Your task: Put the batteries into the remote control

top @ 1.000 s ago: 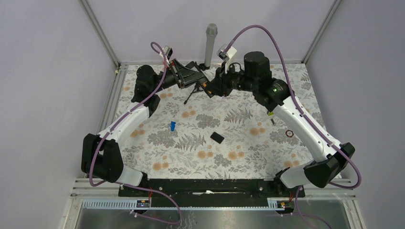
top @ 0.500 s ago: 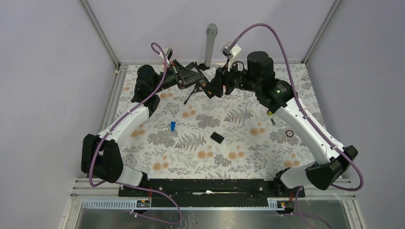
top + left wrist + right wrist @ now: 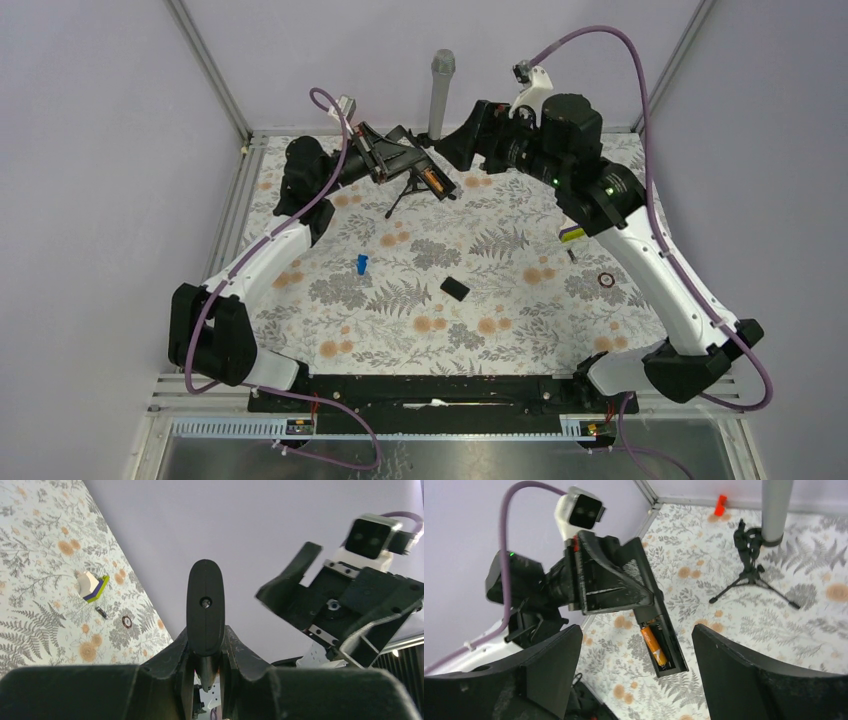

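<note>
Remote control (image 3: 425, 176) hangs in the air at the upper middle of the overhead view, over the back of the flowered desk (image 3: 500, 330). Its end is clamped in the left claw (image 3: 408, 165). From above, the battery (image 3: 432, 181) is only a short orange streak on it.

The right wrist view shows more. The back of the remote control (image 3: 663, 640) is uncovered, and the battery (image 3: 653, 645) lies lengthwise along the left side of the open compartment, with a dark slot beside it. A small tripod (image 3: 749, 575) stands on the desk at the upper right of that frame.

The left wrist view hides the compartment. There the remote control (image 3: 205, 610) is seen end-on, a narrow rounded black shape. At the left of that frame a white block (image 3: 92, 586) with a yellow-green and blue edge lies on the desk, with a dark ring (image 3: 127, 622) near it.

Only the overhead view takes in the blue piece (image 3: 361, 264) and, to its right, the black cover plate (image 3: 455, 289), which lie well apart.

The left claw (image 3: 205, 665) is closed tight on the remote control, a finger on each side. The right claw (image 3: 465, 145) hovers just right of it without touching. Its fingers are spread wide in its own view and grip nothing.
</note>
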